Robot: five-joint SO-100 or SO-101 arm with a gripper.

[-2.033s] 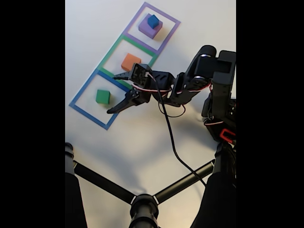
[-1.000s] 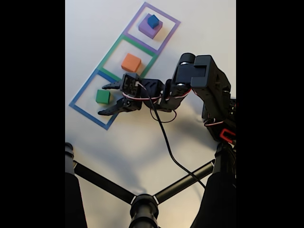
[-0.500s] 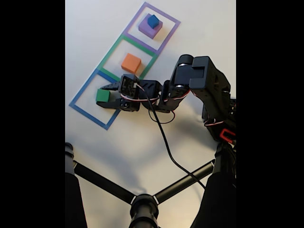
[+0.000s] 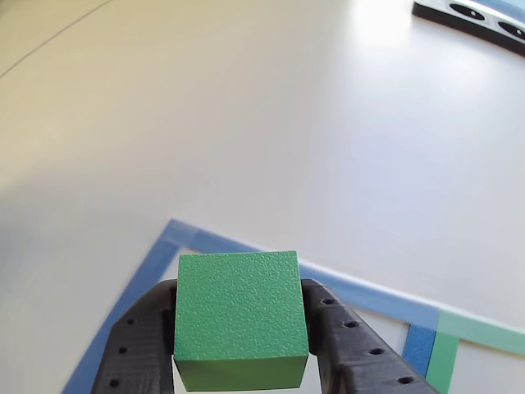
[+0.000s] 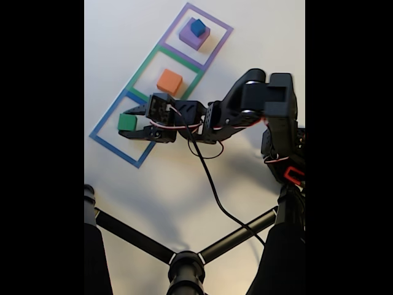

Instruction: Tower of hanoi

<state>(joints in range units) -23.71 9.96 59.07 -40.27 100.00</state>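
Fingers (image 4: 353,345) of black plastic press against the left and right sides of the green block (image 4: 239,316) in the other view, so the gripper (image 4: 238,349) is clamped on it. The block's textured top face fills the lower middle of that view, and its front face is in shadow. Whether the block is touching the table or raised a little cannot be told from either picture.

In the fixed view the gripper (image 5: 130,123) reaches leftward from the arm (image 5: 258,101), with the green block (image 5: 127,121) between its two fingers, inside the blue tape outline (image 5: 109,142). A black cable (image 5: 206,178) with red and white wires hangs from the wrist and trails down across the white table (image 5: 184,196).

Just up and to the right, the orange block (image 5: 169,80) sits alone in the green tape outline (image 5: 143,64), right next to the gripper. Beyond that, the purple block (image 5: 193,37) lies in the purple tape outline (image 5: 221,27), and the small blue block (image 5: 198,27) rests on top of it.

In the other view the blue tape outline (image 4: 361,287) runs behind the held block, meeting a strip of green tape (image 4: 480,332) at the lower right.

Black tripod legs (image 5: 141,243) cross the bottom of the fixed view, and the arm's base (image 5: 285,153) stands at the right edge.
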